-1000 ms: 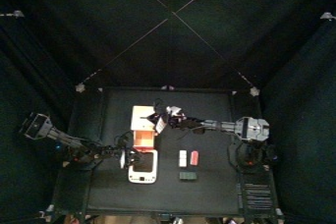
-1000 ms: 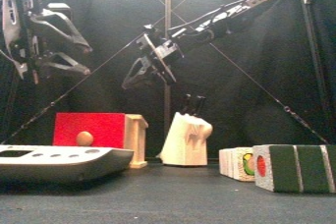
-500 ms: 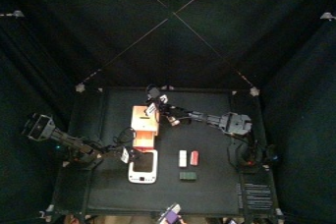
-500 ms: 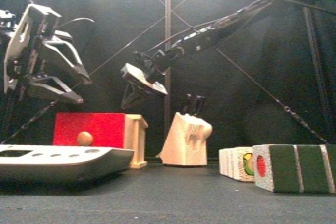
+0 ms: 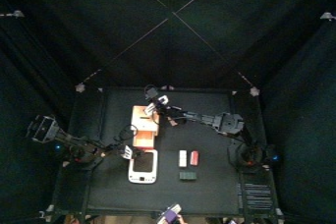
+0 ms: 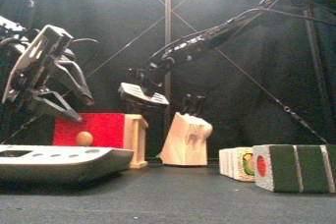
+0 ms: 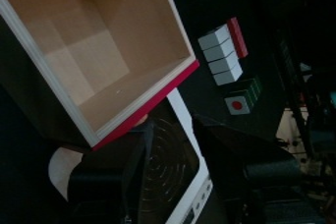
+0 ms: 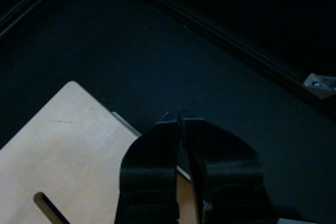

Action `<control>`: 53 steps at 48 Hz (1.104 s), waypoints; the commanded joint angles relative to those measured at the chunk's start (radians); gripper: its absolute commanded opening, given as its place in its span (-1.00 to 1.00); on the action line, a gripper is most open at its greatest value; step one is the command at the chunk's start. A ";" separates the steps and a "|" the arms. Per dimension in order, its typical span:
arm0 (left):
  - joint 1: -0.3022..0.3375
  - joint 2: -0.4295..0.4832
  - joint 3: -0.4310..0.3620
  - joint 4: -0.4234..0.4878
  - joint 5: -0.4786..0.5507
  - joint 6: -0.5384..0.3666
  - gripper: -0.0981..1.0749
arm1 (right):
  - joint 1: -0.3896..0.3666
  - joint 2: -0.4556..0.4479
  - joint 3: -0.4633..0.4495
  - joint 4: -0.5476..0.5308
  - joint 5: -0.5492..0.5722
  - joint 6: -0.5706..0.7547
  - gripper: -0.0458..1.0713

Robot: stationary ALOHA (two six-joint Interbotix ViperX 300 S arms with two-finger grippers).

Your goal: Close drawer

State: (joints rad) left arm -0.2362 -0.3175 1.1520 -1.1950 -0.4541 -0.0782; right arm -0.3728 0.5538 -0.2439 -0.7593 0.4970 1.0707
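Reaching across from the right, the right gripper point(image 8: 183, 122) hangs above the drawer's point(image 5: 141, 125) whitish top w/ jaws pressed together, holding nothing. Drawer sits left-centre on the table point(image 5: 217, 194), red tray point(image 6: 89, 130) pulled out toward the white gadget point(image 6: 59, 162). Left gripper point(image 6: 53, 71) hovers over the tray; its jaws are wide open.

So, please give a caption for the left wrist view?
Open drawer seen from above, empty, beside a white gadget and small blocks.
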 commanded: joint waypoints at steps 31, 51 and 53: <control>0.069 0.008 -0.043 0.011 -0.003 0.005 0.49 | 0.005 -0.031 0.000 0.002 -0.009 -0.002 -0.44; 0.080 0.018 -0.052 0.031 -0.005 0.005 0.49 | 0.021 -0.028 0.000 0.006 -0.066 -0.002 -0.44; 0.083 0.020 -0.052 0.031 -0.005 0.005 0.49 | 0.021 -0.028 0.000 0.006 -0.066 -0.002 -0.44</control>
State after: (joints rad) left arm -0.1641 -0.2991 1.1229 -1.1704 -0.4541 -0.0767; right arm -0.3543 0.5522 -0.2332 -0.7532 0.4387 1.0707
